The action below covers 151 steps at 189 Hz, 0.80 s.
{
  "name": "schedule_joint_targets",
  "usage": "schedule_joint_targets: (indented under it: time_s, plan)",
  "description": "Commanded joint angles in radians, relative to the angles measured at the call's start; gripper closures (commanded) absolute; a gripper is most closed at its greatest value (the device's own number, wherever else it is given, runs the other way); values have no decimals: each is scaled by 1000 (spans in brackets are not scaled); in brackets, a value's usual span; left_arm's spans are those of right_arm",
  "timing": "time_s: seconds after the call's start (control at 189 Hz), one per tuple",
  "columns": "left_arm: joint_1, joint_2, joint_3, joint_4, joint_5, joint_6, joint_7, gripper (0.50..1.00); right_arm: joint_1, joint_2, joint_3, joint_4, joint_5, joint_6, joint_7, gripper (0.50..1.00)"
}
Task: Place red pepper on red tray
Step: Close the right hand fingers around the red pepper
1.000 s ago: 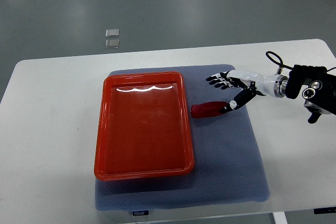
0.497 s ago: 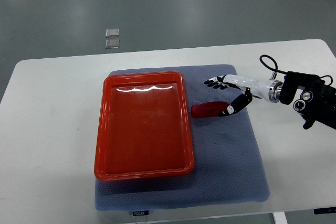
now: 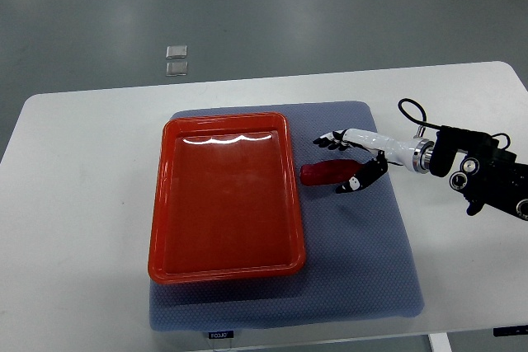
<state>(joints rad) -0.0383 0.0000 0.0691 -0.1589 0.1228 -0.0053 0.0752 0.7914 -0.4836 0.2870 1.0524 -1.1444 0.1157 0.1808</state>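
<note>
A red pepper (image 3: pixel 323 172) lies on the blue-grey mat (image 3: pixel 363 245) just right of the red tray (image 3: pixel 224 195). The tray holds nothing. My right hand (image 3: pixel 340 163) comes in from the right edge and is open over the pepper's right end. Its fingers (image 3: pixel 327 140) spread on the far side of the pepper and its thumb (image 3: pixel 353 183) sits on the near side. The hand straddles the pepper without closing on it. The pepper's right end is hidden under the hand. The left arm does not show.
The mat lies on a white table (image 3: pixel 74 204). The right forearm and its cable (image 3: pixel 412 113) stretch over the table's right side. Two small pale squares (image 3: pixel 176 59) lie on the grey floor beyond the table.
My right hand has moved left and a little toward the near side, coming down over the pepper's right end. The pepper and tray have not moved.
</note>
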Motion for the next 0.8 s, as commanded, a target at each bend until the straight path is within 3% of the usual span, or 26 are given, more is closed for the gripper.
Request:
schedule_joint_targets:
  time_s: [0.0, 0.291, 0.381, 0.471, 0.55, 0.651, 0.794]
  plan:
    - [1, 0, 0, -1, 0, -1, 0, 500, -8, 14, -15, -5, -3, -21, 0, 644]
    - [2, 0, 0, 1, 0, -1, 0, 500, -9, 25, -57, -8, -3, -70, 11, 673]
    - [2, 0, 0, 1, 0, 1, 0, 500, -11, 25, -62, -9, -6, -74, 12, 722]
    - [2, 0, 0, 1, 0, -1, 0, 500, -11, 25, -63, -9, -9, -79, 12, 875]
    - [2, 0, 0, 1, 0, -1, 0, 500, -11, 25, -63, -9, -15, -80, 14, 965]
    - [2, 0, 0, 1, 0, 1, 0, 500, -8, 20, -63, -9, -23, -80, 14, 1000]
    - [2, 0, 0, 1, 0, 1, 0, 500, 3, 2, -60, -9, -21, -80, 16, 1000]
